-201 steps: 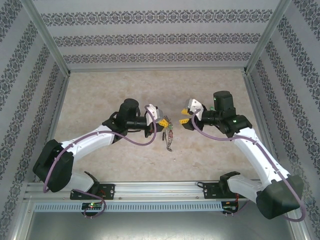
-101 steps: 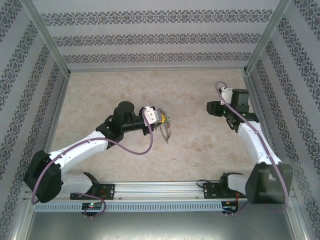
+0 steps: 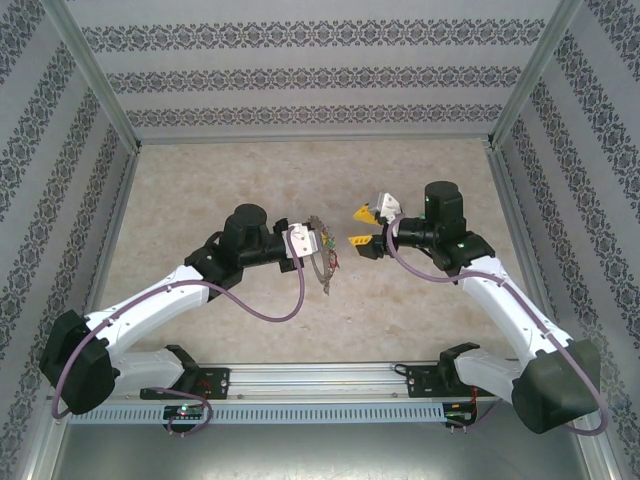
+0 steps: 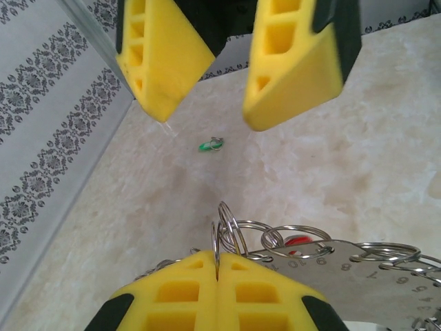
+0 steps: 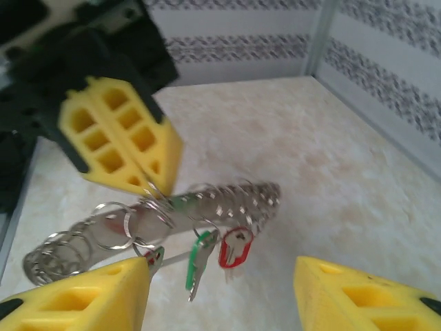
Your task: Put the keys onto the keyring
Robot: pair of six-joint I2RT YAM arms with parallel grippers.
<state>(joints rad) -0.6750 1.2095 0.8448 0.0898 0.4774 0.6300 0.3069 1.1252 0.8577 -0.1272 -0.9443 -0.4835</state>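
The left gripper [image 4: 217, 276] pinches a small loop [image 4: 222, 231] on the rim of the keyring [image 5: 207, 207], the right gripper [image 3: 360, 226] hangs spread wide just beside the keyring, and I think this light, stiff, shiny ring slips easily, so grab its flat rim, not the dangling keys [image 5: 236, 249].

1. Your overhead view is bright and evenly lit. The mottled beige table [image 3: 200, 180] carries only faint, soft shadows under the arms.
2. In your left wrist view the right pincer's yellow ribbed fingers [image 4: 165, 55], close to the lens, look slightly soft. The thin grey metal keyring [image 4: 344, 265] is crisp enough to read its stamped numbers, and its silvery loops glint.
3. Your right wrist view is blurred throughout: the red-headed key [image 5: 234, 249] and green-headed key [image 5: 198, 258] are smeared, and highlights on the keyring streak.
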